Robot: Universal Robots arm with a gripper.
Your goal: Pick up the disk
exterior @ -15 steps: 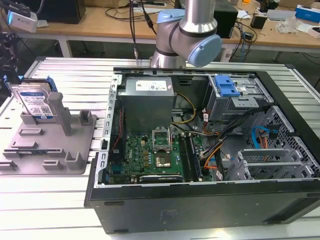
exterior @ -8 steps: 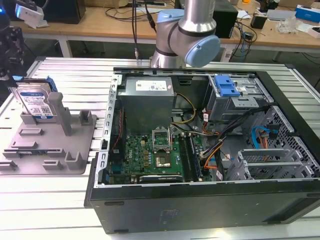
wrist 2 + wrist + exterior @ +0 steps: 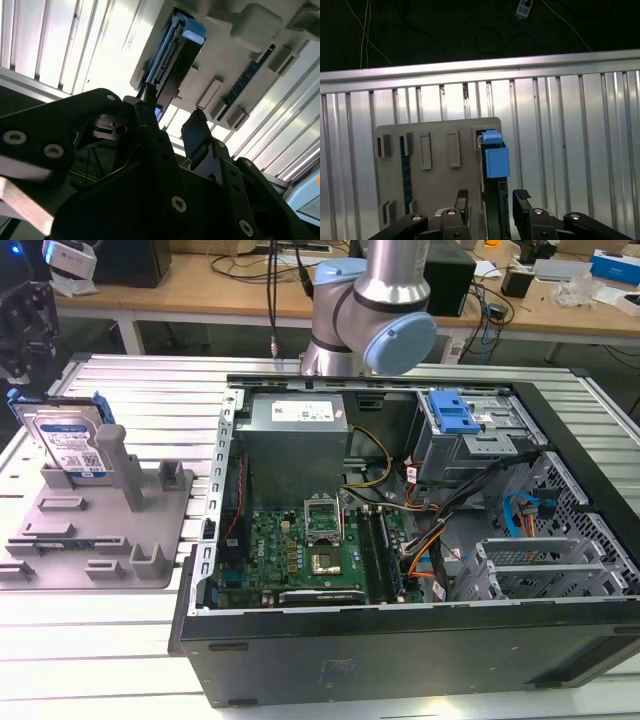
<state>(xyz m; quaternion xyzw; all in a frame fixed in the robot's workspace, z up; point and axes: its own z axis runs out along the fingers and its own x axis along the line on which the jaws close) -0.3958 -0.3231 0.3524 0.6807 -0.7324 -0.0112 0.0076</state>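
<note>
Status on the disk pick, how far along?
Done: the open gripper is lined up above the flat silver metal disk with blue side rails. In hand: nothing; the disk stands upright in the grey moulded holder plate, ungrasped. Left: the grasp and lift.

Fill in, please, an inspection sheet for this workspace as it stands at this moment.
Surface: slatted metal table, carrying a grey holder plate.
Job's things: the disk stands on edge in a slot of the grey holder plate, not lifted.
Clutter: open computer case on the exterior view's right of the plate, circuit board exposed.
Grippers: gripper open, one finger to each side of the disk, not clamped on it.
Cables: orange, yellow and black cables inside the case; loose leads by the bench behind.
Surroundings: wooden benches with equipment behind the table; robot arm at the far edge.
</note>
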